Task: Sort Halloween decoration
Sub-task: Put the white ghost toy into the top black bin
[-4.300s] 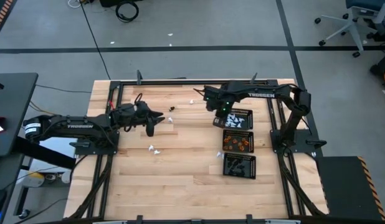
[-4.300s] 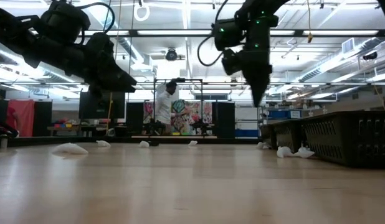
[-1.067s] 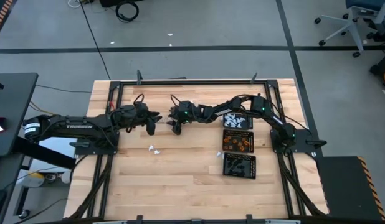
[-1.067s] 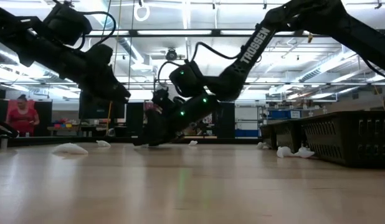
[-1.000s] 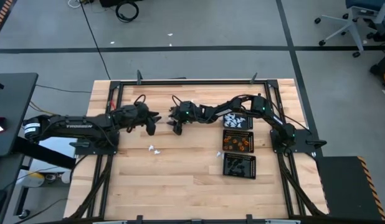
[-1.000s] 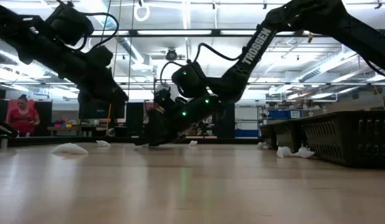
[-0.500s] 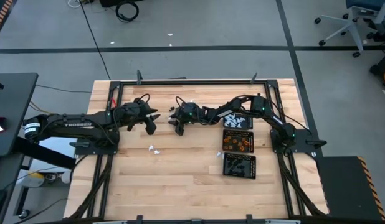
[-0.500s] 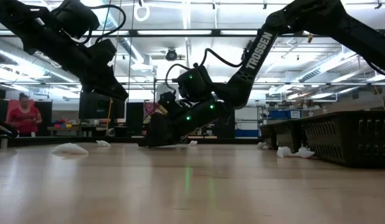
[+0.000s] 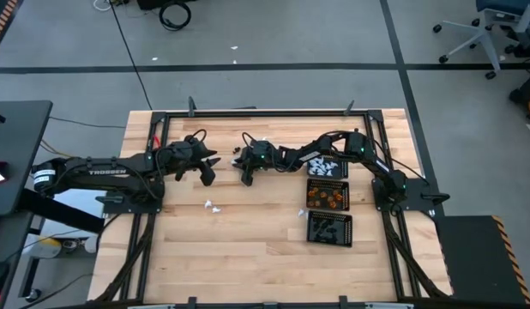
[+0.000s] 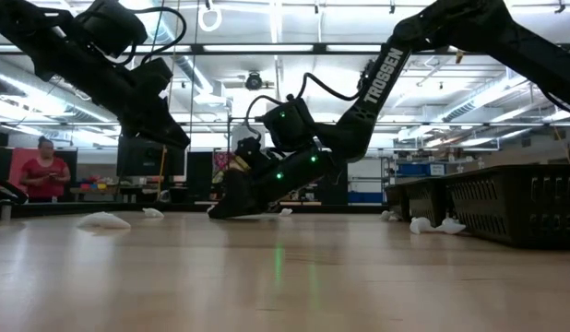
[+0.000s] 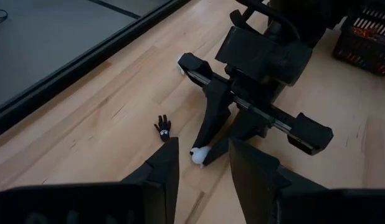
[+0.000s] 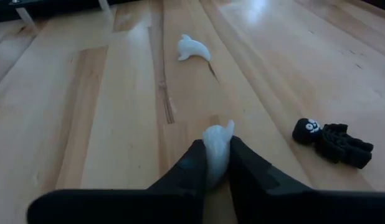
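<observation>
The decoration is tiny trinkets. My right gripper [image 9: 245,179] reaches across to the table's middle and is shut on a white ghost trinket [image 12: 216,148]. A black skeleton trinket [image 12: 332,143] lies flat on the wood beside it, also seen as a black trinket [image 11: 162,127] in the left wrist view. Another white trinket [image 12: 192,48] lies farther off. My left gripper [image 9: 207,178] hovers open just left of the right one, above the table, touching nothing. Two more white trinkets [image 9: 213,207] [image 9: 303,213] lie nearer the near edge. My right gripper pinches the white ghost trinket's body [image 12: 212,163] between its two fingertips [image 12: 245,165]; its rounded head [image 12: 221,130] sticks out past them. The fingers slant down from the far right side. The trinket sits at the table top; whether it is lifted clear, I cannot tell.
Three square black mesh trays stand in a column at the right: one with white pieces [image 9: 328,165], one with orange [image 9: 328,196], one with black [image 9: 330,227]. A black metal frame [image 9: 248,112] rims the table. A person [image 10: 45,171] stands far behind. Bare wood lies toward the near edge.
My right gripper has moved far left toward the table's middle and come down, with its fingers low at the table. My left gripper has dipped slightly and pulled a bit toward the far edge.
</observation>
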Robot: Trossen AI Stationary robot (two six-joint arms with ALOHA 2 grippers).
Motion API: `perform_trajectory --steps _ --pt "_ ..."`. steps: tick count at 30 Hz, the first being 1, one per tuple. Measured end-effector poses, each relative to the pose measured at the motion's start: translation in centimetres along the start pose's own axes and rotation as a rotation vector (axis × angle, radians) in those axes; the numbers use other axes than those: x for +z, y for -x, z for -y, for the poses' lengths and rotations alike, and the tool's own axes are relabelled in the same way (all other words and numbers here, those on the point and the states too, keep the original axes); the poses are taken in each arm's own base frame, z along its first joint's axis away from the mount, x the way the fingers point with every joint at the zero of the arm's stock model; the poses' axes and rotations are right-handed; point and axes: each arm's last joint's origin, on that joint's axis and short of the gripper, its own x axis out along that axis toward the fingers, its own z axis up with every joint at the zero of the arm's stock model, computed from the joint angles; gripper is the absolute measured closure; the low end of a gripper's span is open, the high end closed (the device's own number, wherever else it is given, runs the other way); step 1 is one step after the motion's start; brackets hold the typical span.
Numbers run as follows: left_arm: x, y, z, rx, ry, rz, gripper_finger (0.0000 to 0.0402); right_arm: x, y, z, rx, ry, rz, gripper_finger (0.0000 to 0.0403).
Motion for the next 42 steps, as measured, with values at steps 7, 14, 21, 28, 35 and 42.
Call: perform_trajectory --steps 7,14,21,28,35,42 --pt "0.0 0.0 0.0 -0.001 0.035 -0.001 0.0276 0.3 -0.1 0.0 0.007 0.001 0.011 0.0343" --pt "0.0 0.0 0.0 -0.001 0.071 -0.004 0.0276 2.6 1.2 -0.5 0.044 0.018 -0.021 0.0343" --pt "0.0 0.0 0.0 -0.001 0.126 -0.003 0.0276 6.8 5.4 -0.5 0.045 0.134 -0.18 0.0343" --pt "0.0 0.0 0.0 0.0 0.166 -0.004 0.0276 10.2 11.5 0.0 0.037 0.151 -0.36 0.0343" --pt "0.0 0.0 0.0 0.0 0.167 -0.004 0.0276 11.7 17.6 -0.4 0.02 0.036 -0.572 0.0343" --pt "0.0 0.0 0.0 -0.001 0.166 -0.004 0.0276 10.5 21.6 -0.7 -0.032 -0.14 -0.869 0.0343"
